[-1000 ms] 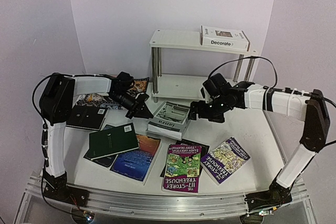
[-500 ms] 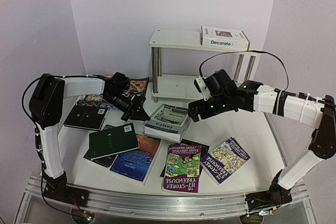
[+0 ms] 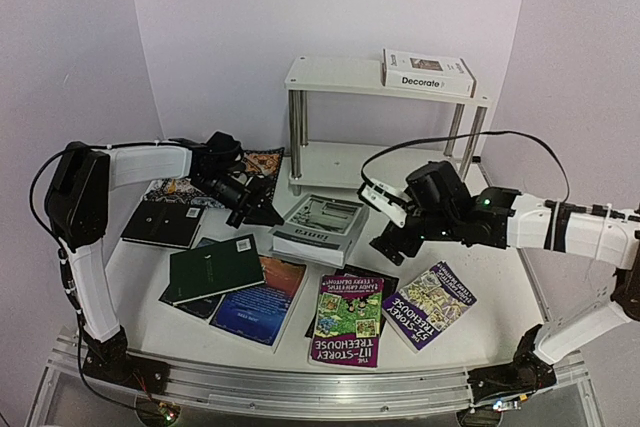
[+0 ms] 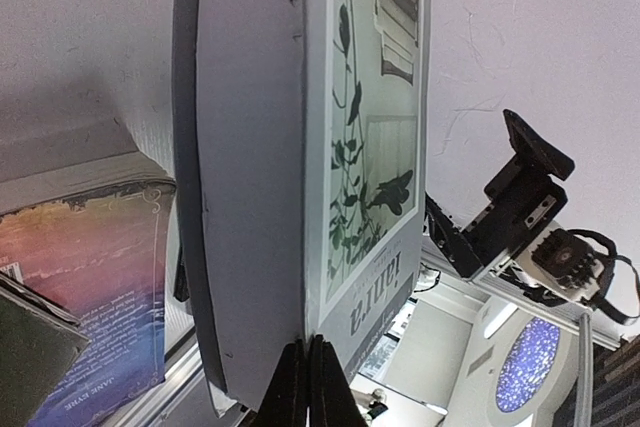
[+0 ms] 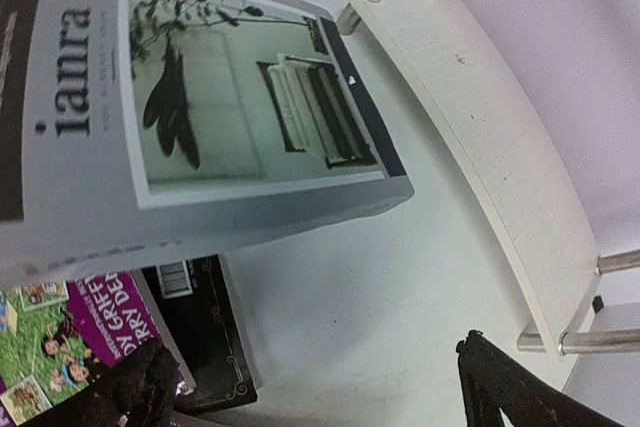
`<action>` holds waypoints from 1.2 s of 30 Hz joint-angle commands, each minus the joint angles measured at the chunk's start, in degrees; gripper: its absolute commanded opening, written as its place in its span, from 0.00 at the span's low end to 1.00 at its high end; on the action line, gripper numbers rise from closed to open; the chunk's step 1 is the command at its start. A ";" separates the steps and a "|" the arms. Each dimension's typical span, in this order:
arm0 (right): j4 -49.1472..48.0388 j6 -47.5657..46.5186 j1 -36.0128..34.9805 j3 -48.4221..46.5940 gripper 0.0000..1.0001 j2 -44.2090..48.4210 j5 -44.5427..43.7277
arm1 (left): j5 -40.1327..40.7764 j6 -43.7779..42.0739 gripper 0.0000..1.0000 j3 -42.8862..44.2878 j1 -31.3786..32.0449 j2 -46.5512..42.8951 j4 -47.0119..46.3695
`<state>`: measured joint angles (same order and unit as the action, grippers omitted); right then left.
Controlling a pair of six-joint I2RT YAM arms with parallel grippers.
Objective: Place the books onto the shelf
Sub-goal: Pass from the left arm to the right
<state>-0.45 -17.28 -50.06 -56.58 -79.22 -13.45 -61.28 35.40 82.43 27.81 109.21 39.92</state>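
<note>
Just at nine o'clock of the wide-open right gripper [image 3: 384,245] lies the thick grey-white "janra" book [image 3: 322,227]; the closed left gripper [image 3: 264,215] holds it by its opposite, nine o'clock edge.

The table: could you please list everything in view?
shelf: one, white and chrome, back centre
Decorate book: one, white, shelf top, right end
janra book: one, grey-white, centre, before shelf
blue book: one, front left
green book: one, dark, atop blue book
Treehouse paperbacks: two, purple, front
black books: two; far left, under a Treehouse paperback
placemat: one, patterned, back left
left gripper: one, black, shut, at janra book's left edge
right gripper: one, black, open, right of janra book
</note>
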 commanded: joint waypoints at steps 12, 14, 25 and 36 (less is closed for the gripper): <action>-7.92 -26.33 5.07 8.61 0.93 4.46 12.23 | -6.79 3.63 0.00 2.12 0.75 -1.93 -1.34; -8.64 -28.66 5.14 7.70 0.93 3.29 12.54 | -7.62 3.75 0.00 2.12 0.75 -1.61 -1.34; -14.63 -37.02 5.15 3.93 0.94 -1.78 13.71 | -9.72 4.70 0.00 3.05 0.81 -1.36 -1.12; -9.94 -33.17 4.71 -0.37 0.69 -2.57 17.27 | -10.80 4.04 0.00 2.22 1.22 -1.51 -1.05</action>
<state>-12.03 -52.51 -45.15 -53.98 -81.60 1.17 -68.93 40.23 82.50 28.58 109.21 39.97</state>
